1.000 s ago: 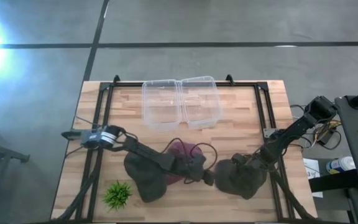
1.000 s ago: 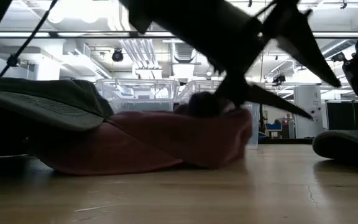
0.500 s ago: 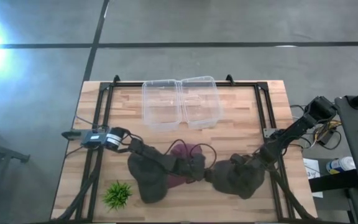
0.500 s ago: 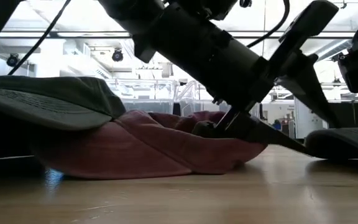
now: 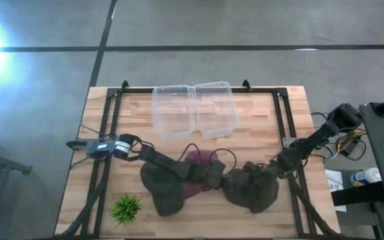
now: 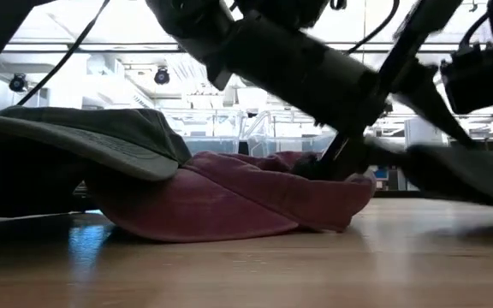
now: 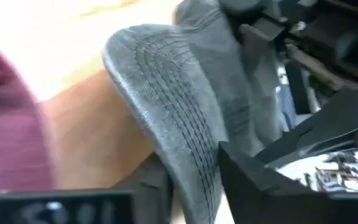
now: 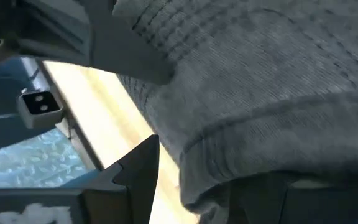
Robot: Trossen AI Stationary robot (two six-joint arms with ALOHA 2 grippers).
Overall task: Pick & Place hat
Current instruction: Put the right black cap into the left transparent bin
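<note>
A grey-green hat sits at the table's near right, beside a maroon hat that lies on the wood at the middle. A dark olive hat rests partly on the maroon hat's left side. My left gripper reaches over the maroon hat and is shut on the grey-green hat's brim. My right gripper is part open around the same hat from the right. In the low view this hat shows raised off the wood. My left gripper pinches the grey-green hat's stitched brim between its two fingers, at the brim's edge. It comes from the table's left, slanting down. My right gripper holds the hat's crown cloth between its fingers, coming from the table's right, slanting down. The cloth bunches in folds there.
Two clear plastic bins stand side by side at the far middle. A small green plant sits at the near left. Black frame rails run along the table's left and right sides.
My right gripper has moved toward the table's left with the grey-green hat, which has slid toward the maroon hat, its brim rising off the wood. My left gripper has shifted a little toward the far edge at the brim. The maroon hat has shifted slightly.
</note>
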